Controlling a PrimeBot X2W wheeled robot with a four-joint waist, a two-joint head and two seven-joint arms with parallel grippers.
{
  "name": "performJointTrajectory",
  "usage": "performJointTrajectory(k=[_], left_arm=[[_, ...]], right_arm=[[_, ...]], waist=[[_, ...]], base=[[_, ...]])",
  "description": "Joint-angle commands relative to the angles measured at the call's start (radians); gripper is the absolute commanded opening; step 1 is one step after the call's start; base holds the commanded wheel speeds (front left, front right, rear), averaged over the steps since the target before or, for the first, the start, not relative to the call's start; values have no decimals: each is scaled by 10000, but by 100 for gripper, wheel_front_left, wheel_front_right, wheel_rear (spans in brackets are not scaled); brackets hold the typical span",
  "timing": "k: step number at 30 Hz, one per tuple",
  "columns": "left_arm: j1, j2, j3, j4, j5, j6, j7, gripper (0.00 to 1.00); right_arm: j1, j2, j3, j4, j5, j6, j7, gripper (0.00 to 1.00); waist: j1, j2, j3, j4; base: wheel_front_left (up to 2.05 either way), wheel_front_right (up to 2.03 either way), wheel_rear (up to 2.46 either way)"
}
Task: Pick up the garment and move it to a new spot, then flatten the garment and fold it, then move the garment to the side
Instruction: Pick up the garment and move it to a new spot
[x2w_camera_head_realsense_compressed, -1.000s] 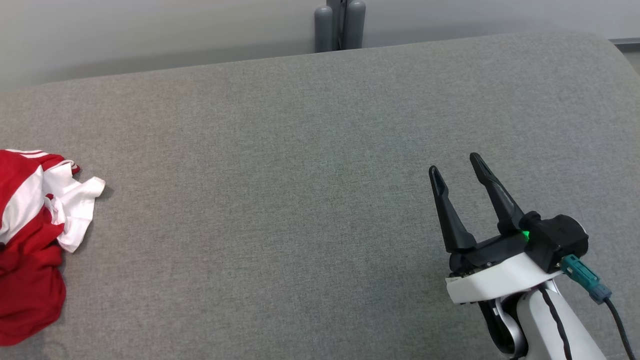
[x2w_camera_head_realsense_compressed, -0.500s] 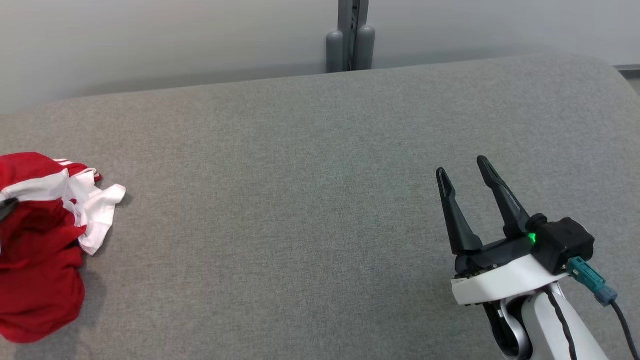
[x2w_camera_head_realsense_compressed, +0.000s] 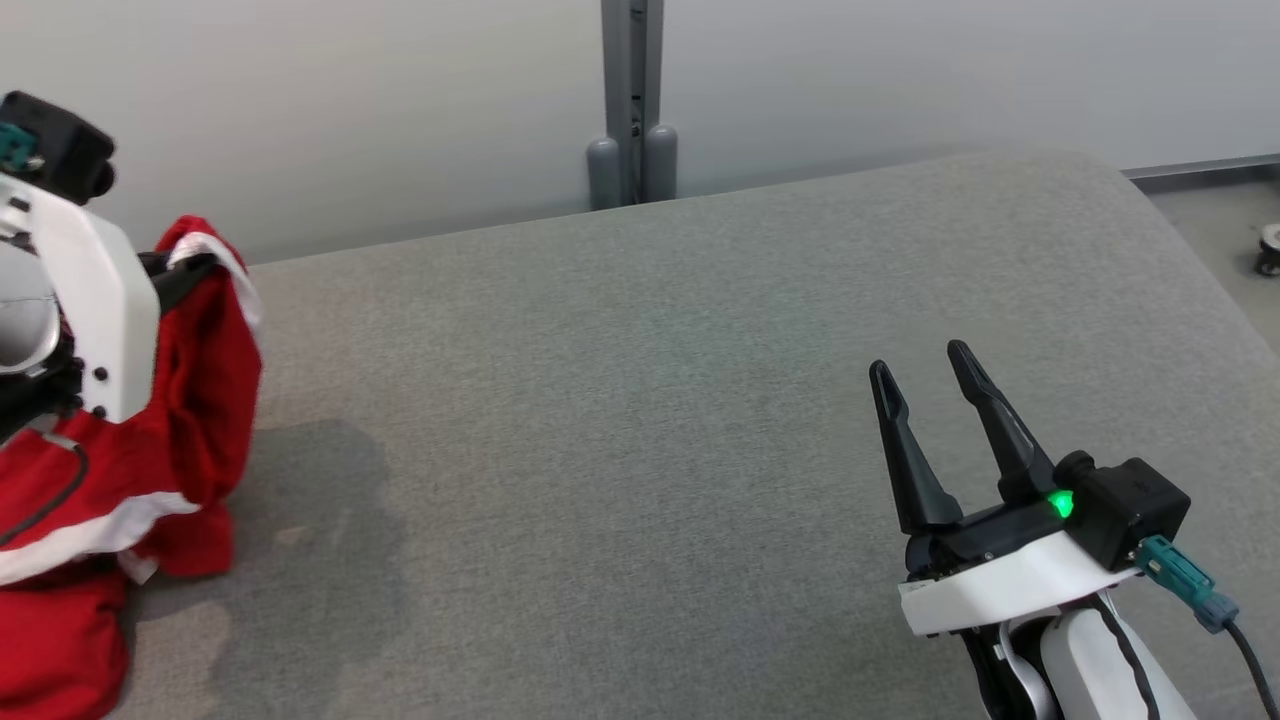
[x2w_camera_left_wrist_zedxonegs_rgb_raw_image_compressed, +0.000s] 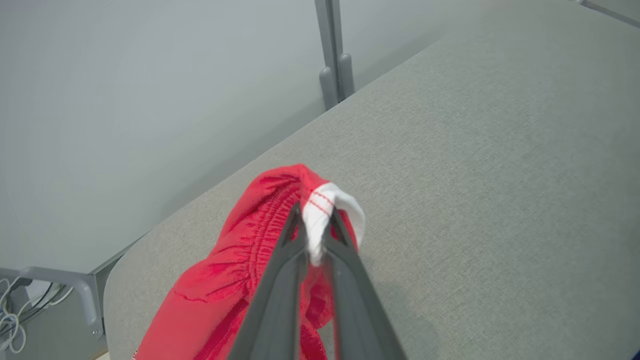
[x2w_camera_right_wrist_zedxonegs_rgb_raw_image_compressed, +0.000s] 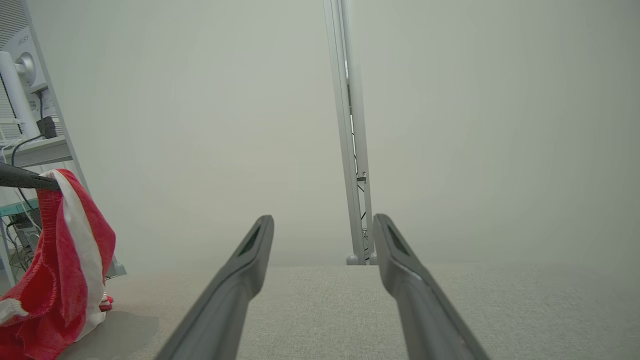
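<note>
At the far left of the head view, the left gripper (x2w_camera_left_wrist_zedxonegs_rgb_raw_image_compressed: 315, 222) was clamped shut on a white-trimmed edge of the red garment (x2w_camera_head_realsense_compressed: 205, 400). The cloth hung from it in a long, nearly vertical drape, and its lower folds seemed to rest bunched on the grey table (x2w_camera_head_realsense_compressed: 640, 400) at the frame's lower left. The right gripper (x2w_camera_head_realsense_compressed: 912, 358) sat at the lower right, fingers spread wide with nothing between them, pointing up-frame and well apart from the garment. A broad stretch of table lay between the two. The left arm alone had the cloth, so the carry to a new spot probably ran rightward across the frame.
</note>
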Motion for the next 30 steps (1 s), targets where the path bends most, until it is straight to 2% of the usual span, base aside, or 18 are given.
performJointTrajectory(k=[1, 9, 16, 19, 27, 30], left_arm=[[-218, -188, -120, -177, 9, -11, 47, 0], [-1113, -1273, -193, -1144, -418, -11, -216, 0], [-1153, -1724, 496, -1935, -1443, -11, -1048, 0], [-775, -1446, 609, -2115, -1702, -9, -1312, 0], [2058, -210, 13, -1545, -2425, -11, -2195, 0], [2915, -125, -234, -931, -2543, -11, -2667, 0]], right_arm=[[129, -50, -16, -20, 76, 19, -53, 100], [207, -53, -108, -210, 255, 19, -53, 100], [275, -50, -227, -342, 224, 19, -53, 100], [262, -53, -244, -373, 137, 19, -53, 100], [248, -53, -286, -281, -42, 19, -53, 100], [165, -55, -286, -246, -42, 19, -53, 100]], waist=[[0, 0, -103, -368], [0, 0, 76, -1168], [0, 0, 326, -1193], [0, 0, 407, -1043], [0, 0, 538, -536], [0, 0, 605, -401]], base=[[0, 0, 0], [0, 0, 0], [0, 0, 0], [0, 0, 0], [0, 0, 0], [0, 0, 0]])
